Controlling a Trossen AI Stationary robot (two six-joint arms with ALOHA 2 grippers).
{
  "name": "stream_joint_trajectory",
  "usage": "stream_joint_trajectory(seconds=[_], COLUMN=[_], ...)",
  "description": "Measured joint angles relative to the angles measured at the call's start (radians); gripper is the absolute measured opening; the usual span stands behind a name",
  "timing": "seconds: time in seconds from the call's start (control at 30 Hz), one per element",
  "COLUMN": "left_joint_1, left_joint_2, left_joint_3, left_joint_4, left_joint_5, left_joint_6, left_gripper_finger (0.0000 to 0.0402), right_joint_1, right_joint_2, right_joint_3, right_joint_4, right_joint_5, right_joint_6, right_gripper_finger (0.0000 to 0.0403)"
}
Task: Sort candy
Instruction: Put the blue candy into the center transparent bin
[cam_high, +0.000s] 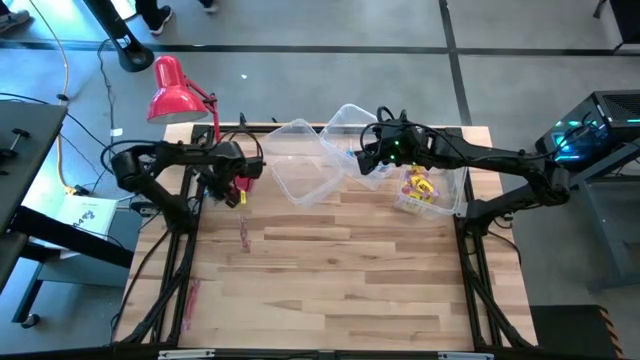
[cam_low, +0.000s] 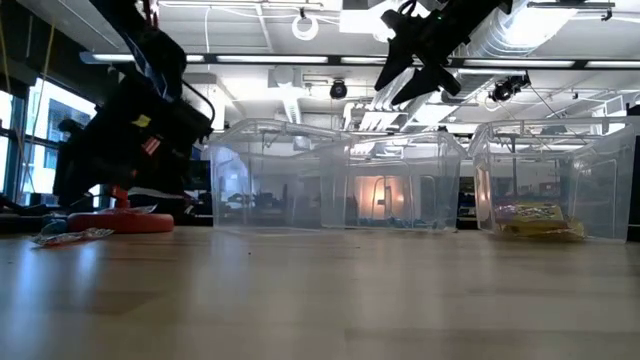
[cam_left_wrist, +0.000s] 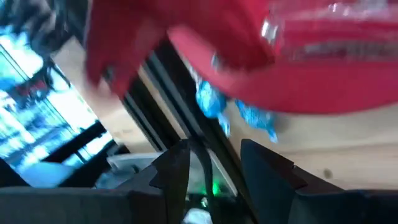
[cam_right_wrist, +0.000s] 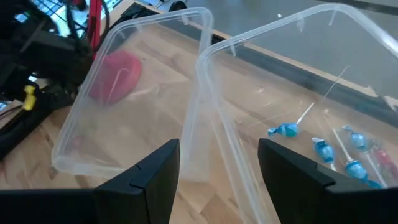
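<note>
Two blue-wrapped candies (cam_left_wrist: 208, 102) (cam_left_wrist: 255, 118) lie on the wood beside the red lamp base (cam_left_wrist: 323, 62). My left gripper (cam_left_wrist: 217, 168) hovers open just short of them, at the table's far left (cam_high: 235, 188), with nothing between its fingers. My right gripper (cam_right_wrist: 217, 168) hangs open and empty above the clear bins (cam_high: 365, 158). Under it, several blue candies on sticks (cam_right_wrist: 323, 148) lie in one bin (cam_right_wrist: 298, 74). Yellow packets (cam_high: 418, 185) lie in the right bin (cam_high: 452, 205). Slim pink sticks (cam_high: 244, 235) (cam_high: 190, 300) lie loose on the table.
Three clear bins stand along the far edge; the left one (cam_high: 300, 165) shows nothing inside. The red desk lamp (cam_high: 175, 90) stands at the far left corner, close to my left gripper. A wrapped candy (cam_low: 75, 235) lies near the lamp base in the low view.
</note>
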Motion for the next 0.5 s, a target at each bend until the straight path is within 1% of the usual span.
stream_joint_trajectory(seconds=[0.1,0.3,0.5], left_joint_1=[0.016,0.023,0.023], left_joint_2=[0.030,0.084,0.137], left_joint_3=[0.000,-0.035,-0.063], left_joint_4=[0.022,0.066,0.115], left_joint_5=[-0.028,-0.026,-0.020], left_joint_6=[0.082,0.276,0.317], left_gripper_finger=[0.0135,0.0135,0.0135], right_joint_1=[0.014,0.046,0.069], right_joint_2=[0.000,0.000,0.000], right_joint_3=[0.000,0.000,0.000], right_joint_4=[-0.001,0.000,0.004], right_joint_5=[0.000,0.000,0.011], right_joint_6=[0.016,0.043,0.088], right_gripper_finger=[0.0212,0.0212,0.0212])
